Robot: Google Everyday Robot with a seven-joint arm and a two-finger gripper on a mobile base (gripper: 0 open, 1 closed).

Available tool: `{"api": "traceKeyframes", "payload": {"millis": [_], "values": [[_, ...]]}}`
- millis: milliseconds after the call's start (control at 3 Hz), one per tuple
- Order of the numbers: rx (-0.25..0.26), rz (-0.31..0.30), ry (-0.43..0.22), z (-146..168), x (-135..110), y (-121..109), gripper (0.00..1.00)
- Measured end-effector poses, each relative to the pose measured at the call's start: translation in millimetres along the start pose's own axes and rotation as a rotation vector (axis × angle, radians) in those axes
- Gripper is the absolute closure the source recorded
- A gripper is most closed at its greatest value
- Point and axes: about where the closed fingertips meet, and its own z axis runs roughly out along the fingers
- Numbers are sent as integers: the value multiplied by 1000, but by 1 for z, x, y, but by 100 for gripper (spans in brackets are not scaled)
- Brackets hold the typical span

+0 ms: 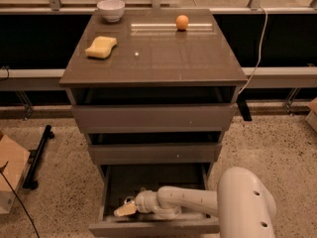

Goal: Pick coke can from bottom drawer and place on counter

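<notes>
Reaching: gripper (125,209) inside open bottom drawer (148,182), left front; grip unclear
Counter (163,58): white bowl (110,9), yellow sponge (101,47), orange ball (182,22)
Bowl: contents hidden

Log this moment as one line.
hand: inside bottom drawer, left front | coke can: partly visible | counter: bowl, sponge, orange ball

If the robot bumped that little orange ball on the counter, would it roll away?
Probably. The orange ball looks round and sits on the smooth, shiny counter, so a nudge would likely send it rolling. It lies near the back edge, so it might drop off. The gripper is far off, down in the bottom drawer.
</notes>
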Motion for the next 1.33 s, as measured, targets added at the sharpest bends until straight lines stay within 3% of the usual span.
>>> {"api": "traceKeyframes", "payload": {"millis": [333, 1333], "values": [[-3, 16, 6, 11, 4, -1, 16], [1, 43, 19, 13, 12, 0, 85]]}}
